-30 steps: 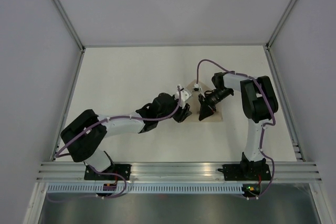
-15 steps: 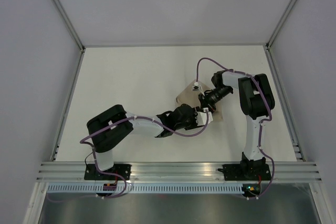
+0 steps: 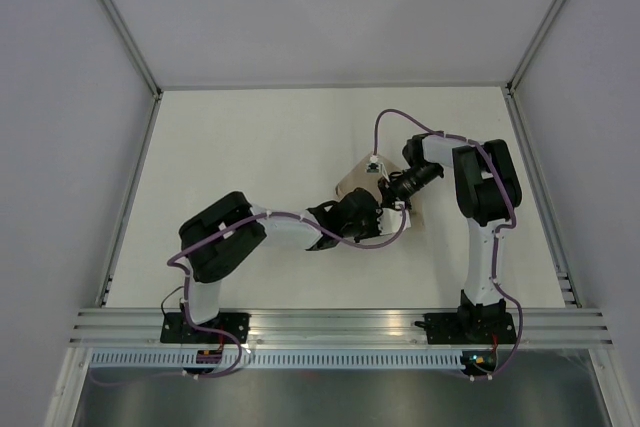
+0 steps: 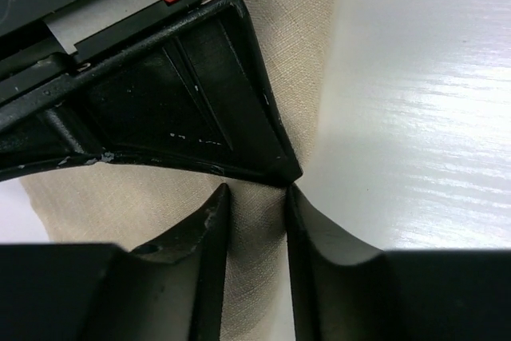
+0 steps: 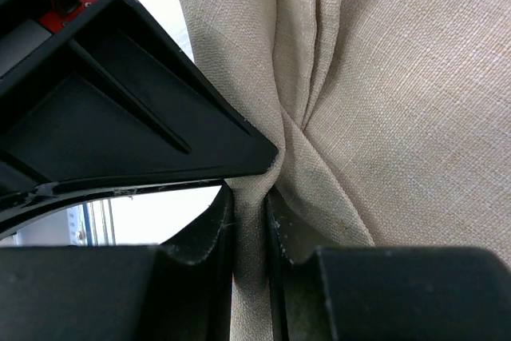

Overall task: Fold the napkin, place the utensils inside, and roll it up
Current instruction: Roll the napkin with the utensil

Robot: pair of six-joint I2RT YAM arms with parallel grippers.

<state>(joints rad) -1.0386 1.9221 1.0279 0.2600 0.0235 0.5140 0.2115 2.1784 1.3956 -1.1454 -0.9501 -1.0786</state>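
Note:
The tan napkin (image 3: 352,179) lies bunched at mid-table, mostly covered by both grippers. My left gripper (image 3: 388,213) reaches in from the left and is shut on a strip of the cloth (image 4: 279,13), seen between its fingertips (image 4: 257,197). My right gripper (image 3: 393,197) comes from the right and is shut on a pinched ridge of napkin (image 5: 415,77), seen between its fingertips (image 5: 249,197). The two grippers nearly touch tip to tip. The black utensils are hidden or out of view.
White table surface (image 3: 250,137) bounded by grey walls and metal rails (image 3: 340,322) at the near edge. Purple cables run along both arms. In each wrist view the other gripper's black finger fills the upper left.
My left arm has shifted slightly, lowering its gripper beside the right gripper. The visible napkin has become smaller. The right gripper has not moved.

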